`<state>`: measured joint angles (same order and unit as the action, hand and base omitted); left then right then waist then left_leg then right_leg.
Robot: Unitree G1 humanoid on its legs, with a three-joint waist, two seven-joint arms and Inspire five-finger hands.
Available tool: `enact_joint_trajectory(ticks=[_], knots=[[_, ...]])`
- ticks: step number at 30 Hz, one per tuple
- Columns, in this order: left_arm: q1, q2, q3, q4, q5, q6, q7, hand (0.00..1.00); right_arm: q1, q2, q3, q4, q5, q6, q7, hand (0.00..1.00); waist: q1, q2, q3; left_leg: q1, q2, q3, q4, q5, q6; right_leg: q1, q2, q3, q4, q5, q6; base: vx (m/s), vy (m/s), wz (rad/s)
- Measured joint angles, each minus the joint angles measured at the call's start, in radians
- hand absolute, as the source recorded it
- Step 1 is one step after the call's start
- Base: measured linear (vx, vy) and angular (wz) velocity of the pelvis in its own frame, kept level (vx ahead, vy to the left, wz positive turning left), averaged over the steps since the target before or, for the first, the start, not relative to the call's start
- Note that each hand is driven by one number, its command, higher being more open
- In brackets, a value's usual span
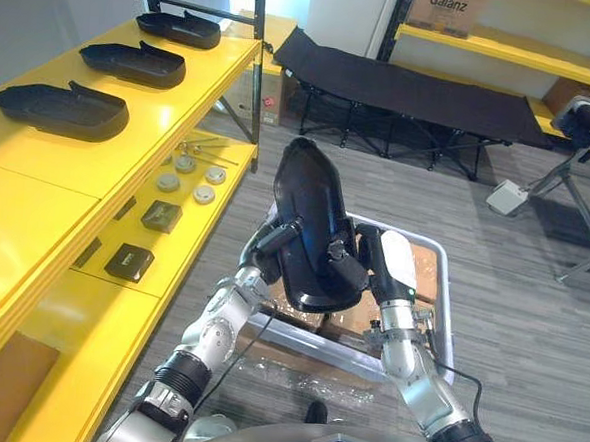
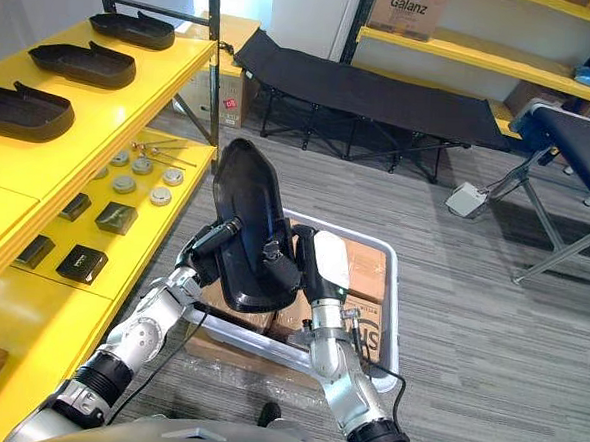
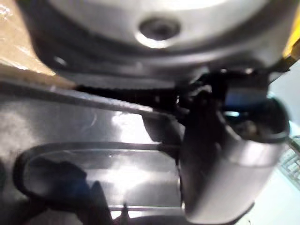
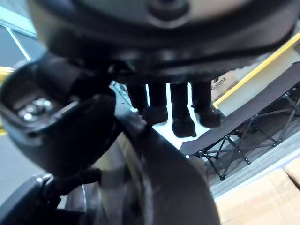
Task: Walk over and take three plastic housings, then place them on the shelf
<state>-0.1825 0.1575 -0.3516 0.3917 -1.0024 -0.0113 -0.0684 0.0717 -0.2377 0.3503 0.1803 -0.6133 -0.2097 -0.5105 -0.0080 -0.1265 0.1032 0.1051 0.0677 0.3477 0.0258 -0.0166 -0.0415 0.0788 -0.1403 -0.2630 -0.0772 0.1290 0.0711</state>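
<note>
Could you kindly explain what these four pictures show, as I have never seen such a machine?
This is a humanoid robot. The two wide pictures come from its head camera, looking down; the two close ones come from cameras on its wrists. Its left hand and right hand grip a black plastic housing, held upright above a crate of cardboard boxes. To its left stands a yellow shelf with three similar housings on top.

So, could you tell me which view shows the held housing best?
The left eye view: the whole housing shows, on end between the left hand and right hand. The right eye view matches it; the wrist views catch close glossy patches.
</note>
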Motion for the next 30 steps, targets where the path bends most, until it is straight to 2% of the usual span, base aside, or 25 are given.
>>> enact_joint_trajectory(ticks=[4, 5, 12, 16, 20, 22, 23, 26, 28, 30], knots=[[0.006, 0.001, -0.004, 0.000, -0.002, -0.001, -0.002, 0.00, 0.005, -0.002, 0.007, 0.000, 0.035, 0.000, 0.003, 0.00, 0.000, 0.000, 0.000, 0.007, -0.004, 0.002, -0.016, 0.007, 0.001, -0.001, -0.001, 0.001, 0.000, 0.000, 0.000, 0.00, 0.007, -0.01], [0.015, 0.001, -0.004, 0.000, -0.003, -0.005, -0.008, 0.00, 0.010, -0.002, 0.012, -0.001, 0.043, 0.000, 0.003, 1.00, 0.000, 0.000, 0.000, 0.007, -0.004, 0.002, -0.017, 0.007, 0.001, -0.002, -0.001, 0.001, 0.000, -0.001, 0.000, 0.00, 0.000, 0.00], [0.131, 0.002, 0.015, -0.068, -0.003, -0.036, -0.035, 0.00, 0.075, 0.008, 0.040, -0.071, 0.176, -0.022, 0.024, 1.00, 0.001, 0.002, -0.001, 0.007, -0.005, 0.001, -0.031, 0.014, 0.001, -0.007, 0.001, -0.007, -0.001, -0.002, -0.001, 0.00, 0.000, 0.00], [0.261, -0.034, 0.091, -0.297, 0.147, -0.083, 0.028, 0.00, 0.113, 0.049, 0.031, -0.197, 0.291, -0.022, 0.034, 1.00, 0.002, 0.007, -0.003, 0.007, -0.006, -0.003, -0.030, 0.013, 0.001, -0.005, 0.001, -0.014, -0.001, -0.004, -0.001, 0.00, 0.004, 0.03], [0.320, -0.050, 0.139, -0.417, 0.395, -0.161, 0.111, 0.00, 0.134, 0.081, -0.019, -0.236, 0.402, -0.022, 0.054, 1.00, 0.004, 0.029, -0.016, 0.010, -0.010, -0.014, -0.030, 0.013, 0.000, 0.001, 0.001, -0.034, -0.001, -0.016, 0.001, -0.02, 0.006, 0.12], [0.358, -0.063, 0.143, -0.461, 0.541, -0.231, 0.163, 0.00, 0.158, 0.090, -0.024, -0.236, 0.456, -0.022, 0.063, 1.00, 0.005, 0.053, -0.028, 0.010, -0.013, -0.016, -0.031, 0.013, 0.001, 0.001, 0.000, -0.039, -0.001, -0.021, 0.003, 0.01, 0.006, 0.06], [0.364, -0.063, 0.144, -0.466, 0.576, -0.246, 0.180, 0.00, 0.164, 0.094, -0.029, -0.236, 0.470, -0.022, 0.063, 1.00, 0.004, 0.058, -0.031, 0.010, -0.013, -0.016, -0.031, 0.012, 0.001, 0.001, 0.000, -0.038, -0.001, -0.021, 0.003, 0.00, 0.000, 0.00], [0.384, -0.082, 0.177, -0.472, 0.764, -0.312, 0.321, 0.00, 0.202, 0.121, -0.096, -0.233, 0.548, -0.021, 0.054, 1.00, 0.000, 0.075, -0.040, 0.010, -0.012, -0.012, -0.031, 0.011, 0.001, -0.002, 0.002, -0.035, -0.001, -0.023, 0.002, 0.02, 0.005, -0.03], [0.386, -0.081, 0.224, -0.473, 0.828, -0.320, 0.404, 0.00, 0.217, 0.131, -0.167, -0.232, 0.591, -0.022, 0.029, 1.00, -0.004, 0.075, -0.041, 0.010, -0.009, -0.009, -0.031, 0.010, 0.000, -0.004, 0.004, -0.033, -0.003, -0.025, 0.001, 0.01, -0.003, -0.05], [0.392, -0.081, 0.274, -0.474, 0.901, -0.321, 0.504, 0.00, 0.240, 0.123, -0.218, -0.232, 0.671, -0.054, 0.051, 1.00, -0.010, 0.075, -0.041, 0.010, -0.006, -0.004, -0.031, 0.008, -0.002, -0.006, 0.005, -0.031, -0.006, -0.031, -0.007, 0.02, 0.001, -0.08]])
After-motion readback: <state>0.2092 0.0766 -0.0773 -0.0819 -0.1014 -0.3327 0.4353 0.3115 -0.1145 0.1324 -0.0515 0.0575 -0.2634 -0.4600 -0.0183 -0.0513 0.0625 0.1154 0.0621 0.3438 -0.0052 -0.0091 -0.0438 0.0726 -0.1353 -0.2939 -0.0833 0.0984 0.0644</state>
